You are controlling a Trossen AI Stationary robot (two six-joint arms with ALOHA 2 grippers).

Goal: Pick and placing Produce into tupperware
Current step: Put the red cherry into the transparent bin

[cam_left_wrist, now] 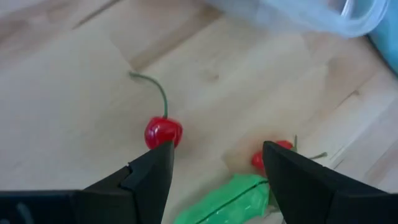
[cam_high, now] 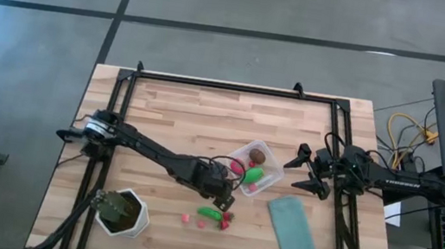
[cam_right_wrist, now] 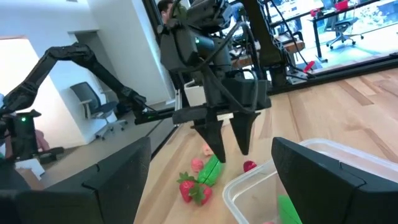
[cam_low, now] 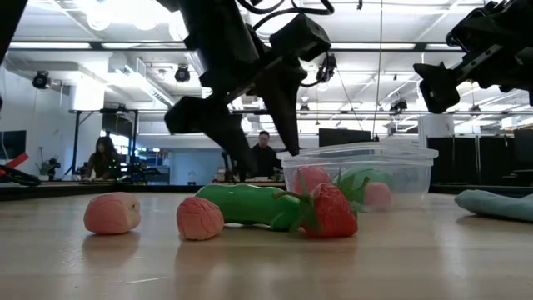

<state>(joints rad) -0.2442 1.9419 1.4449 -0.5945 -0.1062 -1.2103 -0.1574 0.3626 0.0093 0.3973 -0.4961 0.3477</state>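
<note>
We see the left gripper [cam_high: 224, 196] hanging with its fingers parted and nothing between them, just above the loose produce that lies at about six o'clock from the table's centre in the high view; the tupperware [cam_high: 257, 167] sits just beyond it toward two o'clock, already holding a green piece, a pink one and a brown oval. In the left wrist view a cherry [cam_left_wrist: 163, 131] with its long stem rests on the wood just ahead of one finger, and the green pepper [cam_left_wrist: 224, 200] lies between the fingertips with a second small red berry [cam_left_wrist: 264, 159] beside it; the strawberry [cam_low: 331, 211] touches the pepper's end in the low view, and two pink pieces [cam_low: 113, 212] lie a little apart. Our worry is the crowding; if the fingers come down here they may nip the pepper and a berry together, or nudge the cherry so it rolls away on the smooth boards; a round toy squeezed off-centre could squirt out sideways. The container stands so near that a careless sweep toward two o'clock might knock its rim and shift it. The right gripper [cam_high: 310, 172] waits spread wide and empty at three o'clock of the tupperware, close enough that the two arms could crowd each other above it.
</note>
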